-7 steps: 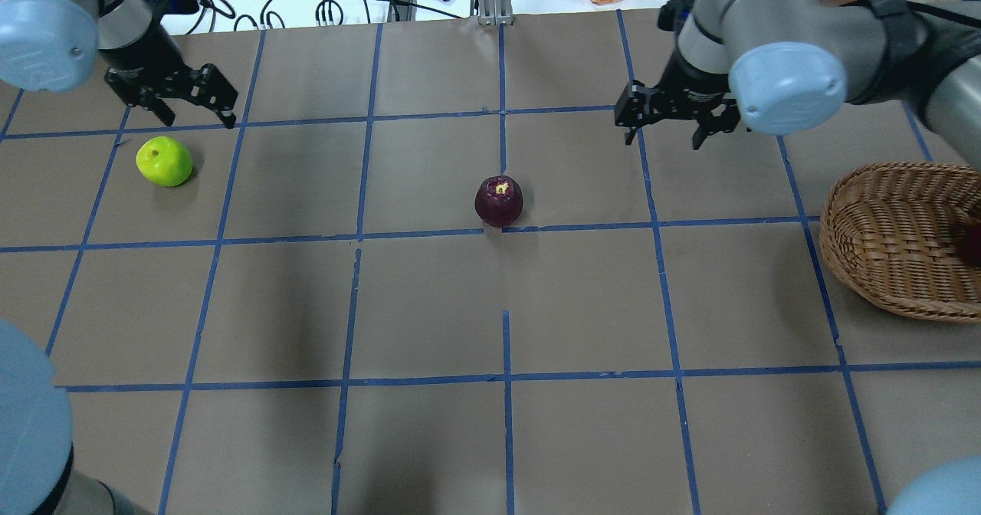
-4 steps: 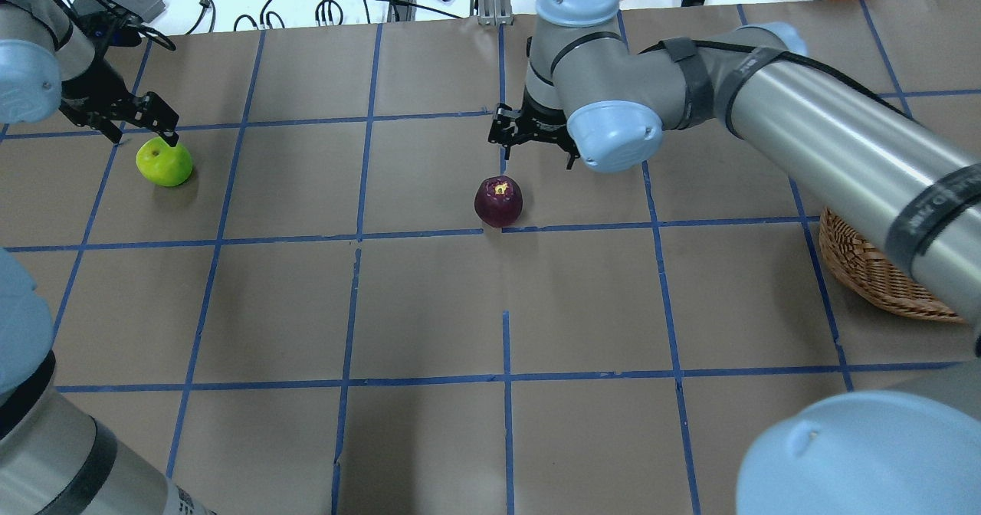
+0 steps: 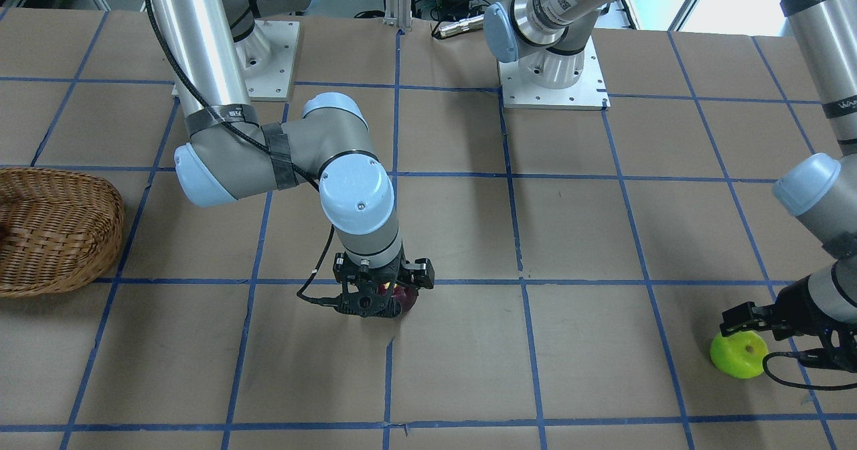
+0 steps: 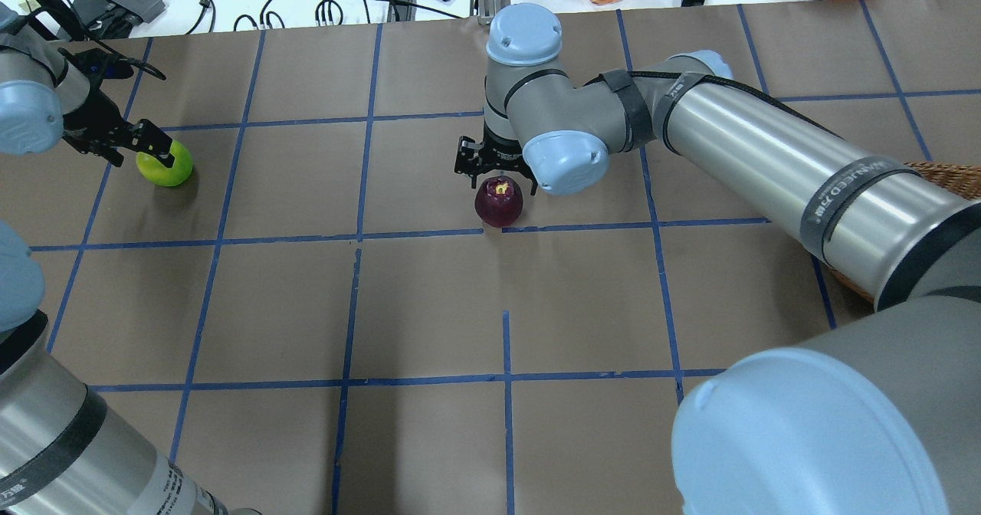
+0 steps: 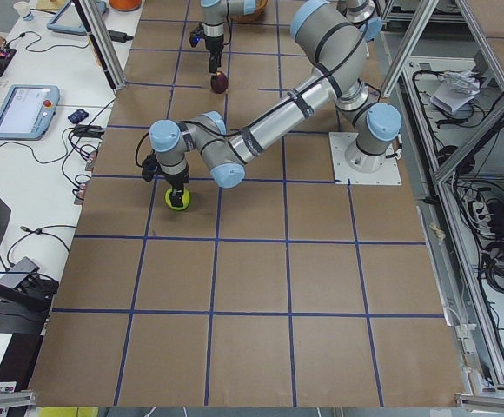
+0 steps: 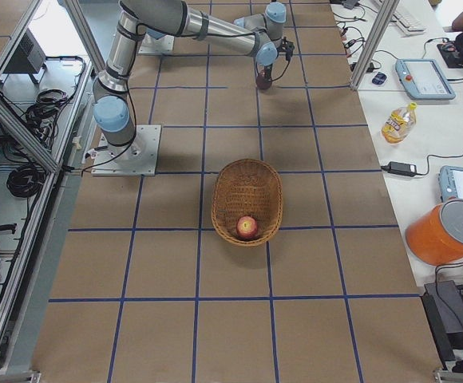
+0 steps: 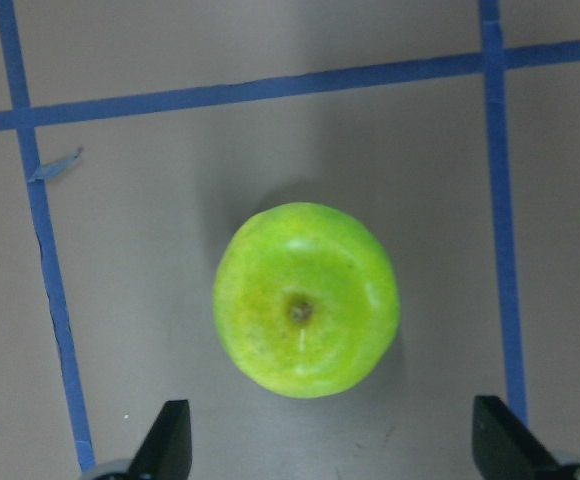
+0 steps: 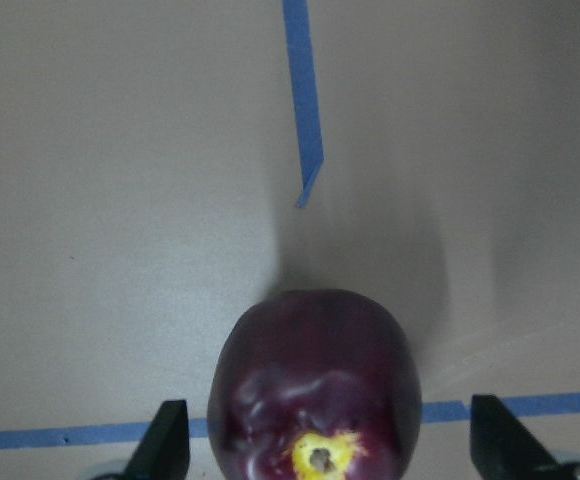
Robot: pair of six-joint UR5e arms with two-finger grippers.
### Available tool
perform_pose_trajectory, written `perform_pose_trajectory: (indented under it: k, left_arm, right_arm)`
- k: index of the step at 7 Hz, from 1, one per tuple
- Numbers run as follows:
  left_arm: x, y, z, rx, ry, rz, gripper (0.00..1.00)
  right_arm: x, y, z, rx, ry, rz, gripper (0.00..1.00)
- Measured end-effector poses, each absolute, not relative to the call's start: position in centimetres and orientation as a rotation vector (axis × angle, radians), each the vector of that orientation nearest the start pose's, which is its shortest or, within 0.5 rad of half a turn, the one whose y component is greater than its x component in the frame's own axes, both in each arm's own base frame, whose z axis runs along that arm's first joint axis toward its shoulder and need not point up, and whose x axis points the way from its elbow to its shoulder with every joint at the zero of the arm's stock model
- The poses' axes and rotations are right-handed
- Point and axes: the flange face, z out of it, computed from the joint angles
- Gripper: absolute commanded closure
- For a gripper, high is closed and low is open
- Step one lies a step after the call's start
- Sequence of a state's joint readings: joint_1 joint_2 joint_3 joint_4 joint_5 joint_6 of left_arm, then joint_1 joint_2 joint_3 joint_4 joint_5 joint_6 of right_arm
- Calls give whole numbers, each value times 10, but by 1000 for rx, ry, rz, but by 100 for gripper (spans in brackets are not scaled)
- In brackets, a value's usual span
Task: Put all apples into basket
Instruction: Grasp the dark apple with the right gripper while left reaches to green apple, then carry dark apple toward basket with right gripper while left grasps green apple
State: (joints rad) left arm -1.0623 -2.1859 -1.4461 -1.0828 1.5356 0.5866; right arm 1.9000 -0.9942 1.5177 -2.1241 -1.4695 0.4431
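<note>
Both arms have dropped closer since a moment ago: the right gripper (image 4: 498, 184) was hanging just past the dark purple-maroon round apple (image 4: 498, 204) on the far-edge side and now sits right over it, and the left gripper (image 4: 140, 149) has come down to just above the bright lime green round apple (image 4: 168, 167). Neither apple has budged. Right jaws are spread wide, and in the right wrist view one fingertip (image 8: 168, 440) shows on each side of the purple apple with a gap on both sides, so nothing is pinched. Same deal on the left: jaws released, the green apple sitting stem-up on the brown paper ahead of the fingertips (image 7: 170, 442), not touched as far as I can see. Purple apple is about mid-table, a bit toward the far edge; the green one is near the robot's left edge. The shallow oval light brown wicker basket (image 6: 225, 199) sits toward the right end, with the red round apple (image 6: 247, 227) already lying inside it.
</note>
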Motion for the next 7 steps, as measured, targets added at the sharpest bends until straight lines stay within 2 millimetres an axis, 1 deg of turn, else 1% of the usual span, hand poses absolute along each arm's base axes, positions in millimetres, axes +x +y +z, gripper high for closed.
perform_pose_trajectory:
  k: [1,2,3,4,5,6,7]
  left_arm:
    - [217,-671,216,126,3187,-28,0]
    - [218,-673,210,142,3186,-41,0]
    - [219,-674,204,167,3176,-69,0]
    - [220,-675,197,173,3171,-87,0]
    - [221,-677,190,167,3171,-89,15]
    - [221,-677,186,163,3173,-86,57]
    - [221,-678,186,161,3173,-83,73]
  right_arm:
    - [357,-591,214,161,3037,43,25]
    - [358,-591,206,157,3040,60,52]
    - [359,-592,203,155,3040,65,60]
    - [359,-593,205,153,3038,63,60]
    - [357,-596,216,159,3032,42,60]
    - [345,-601,244,177,3026,5,60]
    - [316,-608,275,195,3031,-10,60]
